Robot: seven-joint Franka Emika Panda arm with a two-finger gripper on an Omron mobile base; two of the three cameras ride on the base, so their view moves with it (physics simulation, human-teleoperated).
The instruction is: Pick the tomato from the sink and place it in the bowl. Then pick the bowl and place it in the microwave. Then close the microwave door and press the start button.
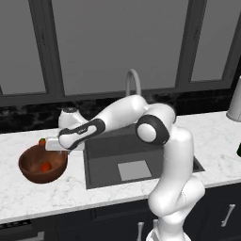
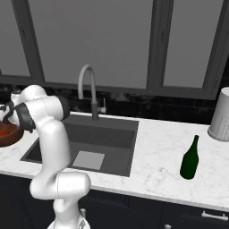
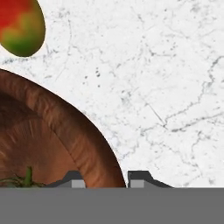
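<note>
The reddish-brown bowl (image 1: 33,162) stands on the marble counter left of the sink (image 1: 101,157). The tomato (image 1: 45,166) lies inside the bowl; in the hand view only its green stem (image 3: 26,178) peeks in at the bottom left. My gripper (image 1: 55,148) reaches down over the bowl's right rim. In the hand view my gripper (image 3: 106,178) has one fingertip inside the bowl (image 3: 57,131) and one outside, pressed against the rim wall. The right base view has the bowl (image 2: 6,134) at the left edge under the hand. The microwave and its door are out of view.
A red-and-green fruit (image 3: 19,26) lies on the counter just behind the bowl. The sink holds a pale square plate (image 1: 134,170) under a curved faucet (image 1: 132,80). A green bottle (image 2: 190,159) and a grey canister (image 2: 220,114) stand to the right.
</note>
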